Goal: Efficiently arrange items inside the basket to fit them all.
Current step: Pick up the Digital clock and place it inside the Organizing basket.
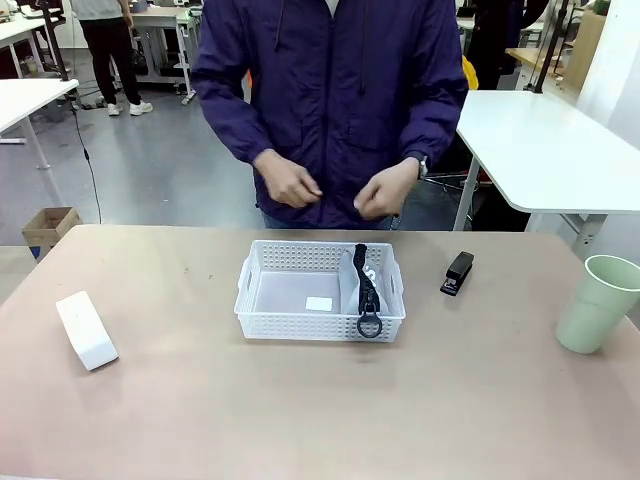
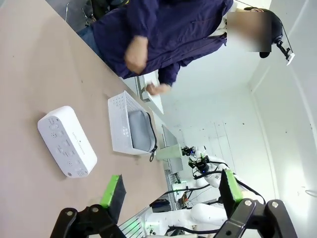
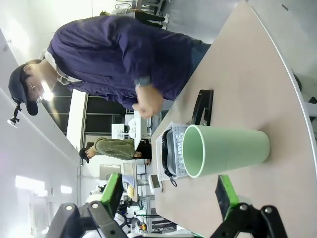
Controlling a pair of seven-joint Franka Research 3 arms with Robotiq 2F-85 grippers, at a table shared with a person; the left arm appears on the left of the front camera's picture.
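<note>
Basket mid-desk, three items outside it, both sets of jaws released.

Your desk [image 1: 300, 420] lies bare in front of the basket [image 1: 300, 326], whose left part is free. The grey pouch [image 1: 348, 282] stands at its right end, ring [image 1: 369, 326] over the front wall. The cup [image 1: 598, 303] is near the right edge, the white block [image 1: 86, 330] near the left, and the stapler [image 1: 458, 273] just right of the basket. The left wrist view shows socket holes on the block. The left gripper [image 2: 171, 187] and right gripper [image 3: 170, 192] are spread and hold nothing.
</note>
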